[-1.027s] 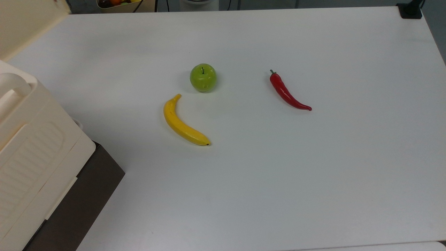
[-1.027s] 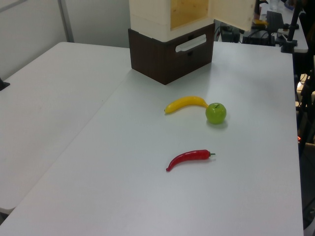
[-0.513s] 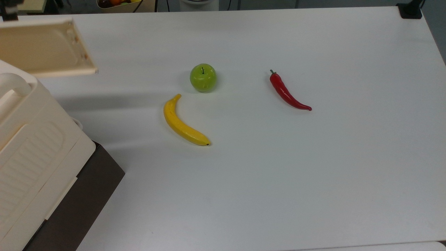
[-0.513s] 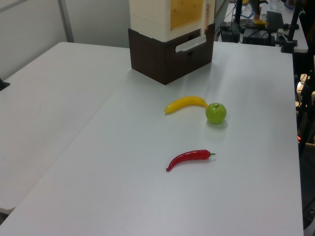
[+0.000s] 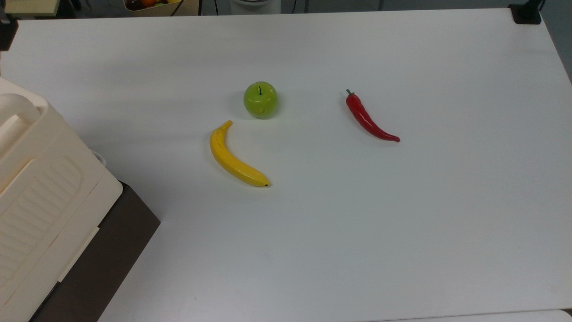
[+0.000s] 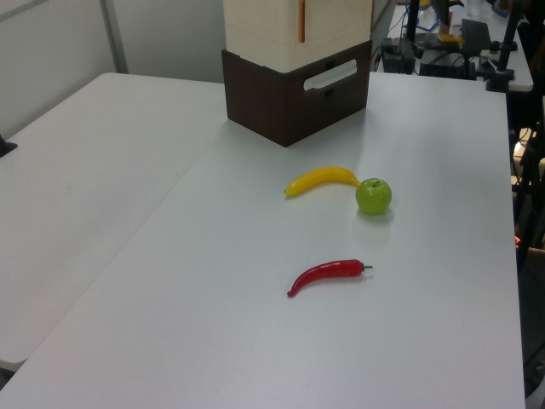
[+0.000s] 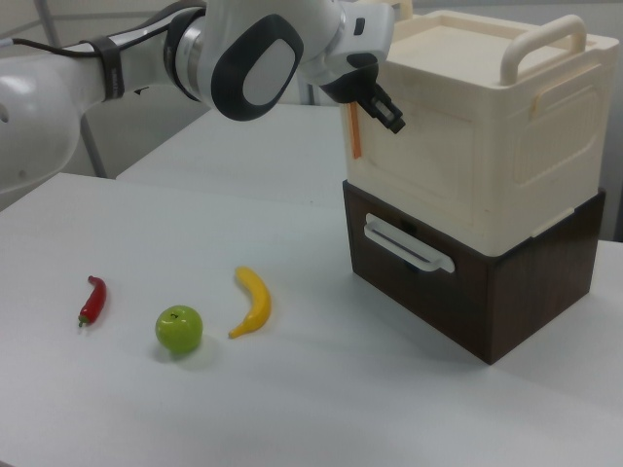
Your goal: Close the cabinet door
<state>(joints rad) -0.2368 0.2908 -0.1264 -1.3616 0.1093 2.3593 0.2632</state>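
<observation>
The cabinet is a large cream box with a ribbed side panel, stacked on a dark brown drawer unit. In the top view the cabinet sits at the left edge, and in the left view the cabinet stands at the table's far end. The cabinet door lies almost flat against the front, with a thin orange handle strip near its free edge. That strip also runs down the door in the left view. My gripper is at the door's upper free corner, against its face.
On the white table lie a yellow banana, a green apple and a red chilli, all well away from the cabinet. My white arm reaches in from the right view's left, above the table.
The door has swung from wide open to nearly flat against the cabinet front. It has left the top view's upper left corner.
</observation>
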